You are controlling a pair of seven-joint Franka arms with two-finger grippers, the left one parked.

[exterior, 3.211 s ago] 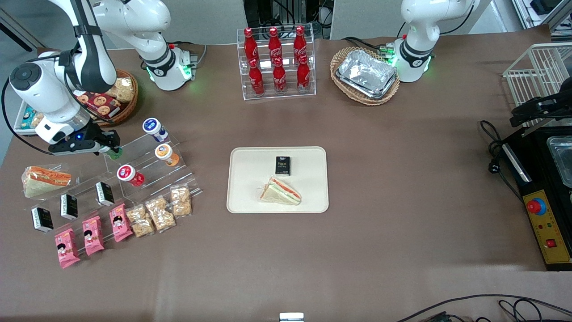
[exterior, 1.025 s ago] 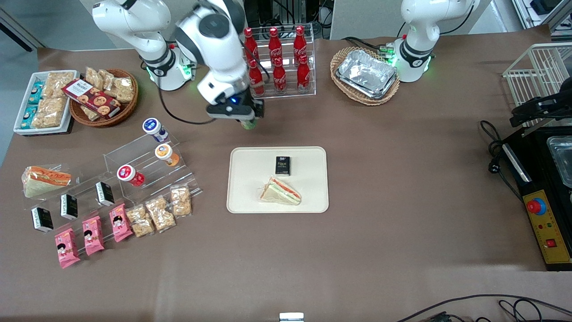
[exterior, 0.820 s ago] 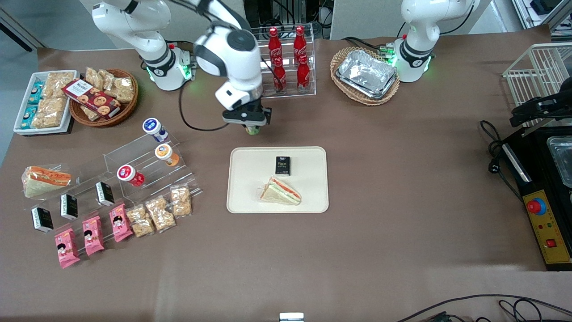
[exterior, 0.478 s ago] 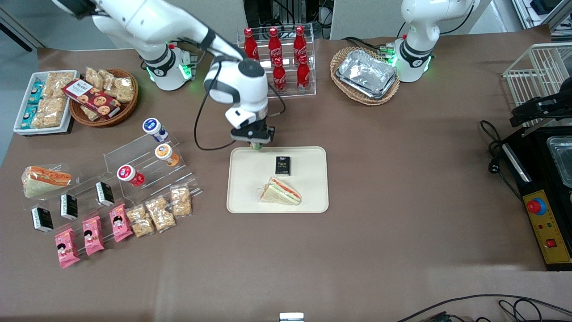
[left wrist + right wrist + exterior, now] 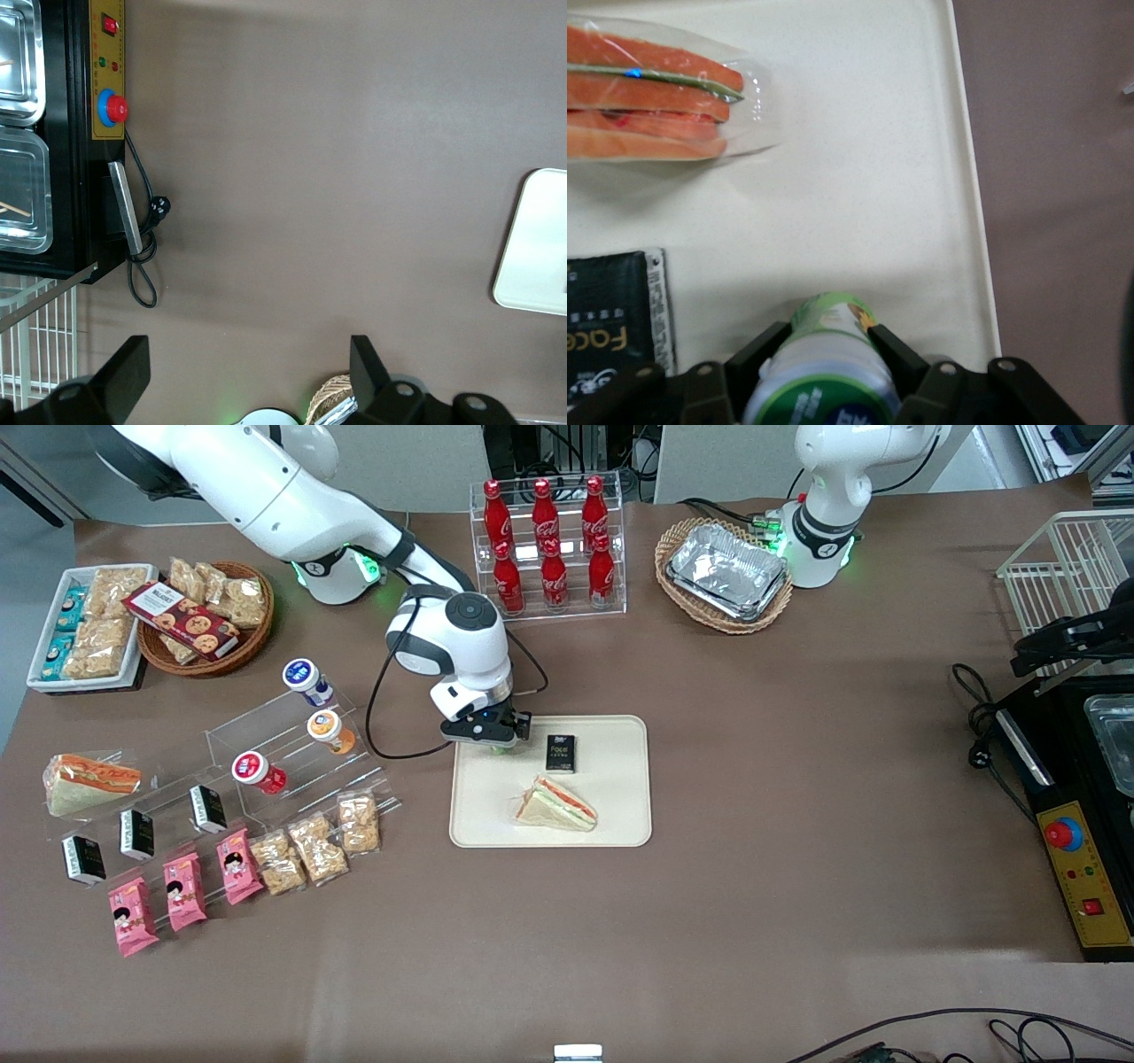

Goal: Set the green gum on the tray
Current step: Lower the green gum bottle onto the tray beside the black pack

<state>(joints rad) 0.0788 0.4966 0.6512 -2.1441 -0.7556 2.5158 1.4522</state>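
My right gripper [image 5: 493, 741] is shut on the green gum [image 5: 824, 363], a small bottle with a green body and a white-rimmed green label on its lid. Both fingers [image 5: 757, 352] press its sides. It hangs low over the cream-white tray [image 5: 611, 815], at the tray's corner farthest from the front camera on the working arm's side; in the front view only a green sliver [image 5: 498, 747] shows under the hand. I cannot tell whether the bottle touches the tray [image 5: 859, 221].
On the tray lie a wrapped sandwich [image 5: 555, 804] and a small black box [image 5: 560, 752], the box right beside the gum. Acrylic steps with blue, orange and red-lidded bottles [image 5: 330, 729] stand toward the working arm's end. A cola rack [image 5: 547, 549] and a foil-tray basket [image 5: 725, 574] stand farther from the camera.
The gripper carried the green gum from the acrylic steps across the table to the tray, then came down over the tray's corner beside the black box.
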